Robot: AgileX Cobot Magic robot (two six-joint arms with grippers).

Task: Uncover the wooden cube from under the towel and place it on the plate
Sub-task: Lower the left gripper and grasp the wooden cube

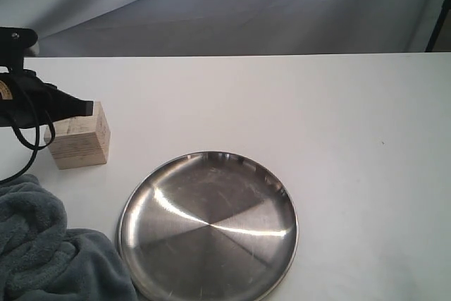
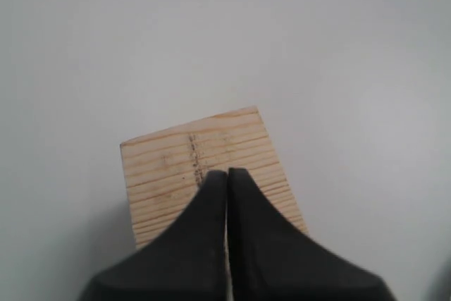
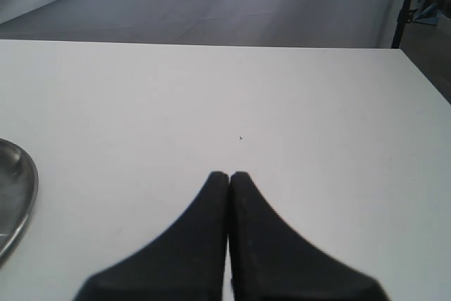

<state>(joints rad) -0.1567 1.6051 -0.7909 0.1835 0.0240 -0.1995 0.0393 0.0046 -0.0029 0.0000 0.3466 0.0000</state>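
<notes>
The wooden cube (image 1: 81, 143) stands uncovered on the white table, left of the plate (image 1: 208, 225). Its grained top with a dark dotted mark shows in the lower middle of the left wrist view (image 2: 204, 167). My left gripper (image 1: 86, 106) hovers just above the cube's top, shut with nothing between its fingers (image 2: 227, 173). The blue-grey towel (image 1: 42, 252) lies bunched at the near left corner, beside the plate. My right gripper (image 3: 229, 174) is shut and empty over bare table; it is out of the exterior view. A sliver of the plate's rim (image 3: 15, 199) shows in the right wrist view.
The white table (image 1: 338, 139) stretches to the right of the plate. A grey cloth backdrop hangs behind the table's far edge. A dark stand leg (image 1: 438, 26) stands at the far right corner.
</notes>
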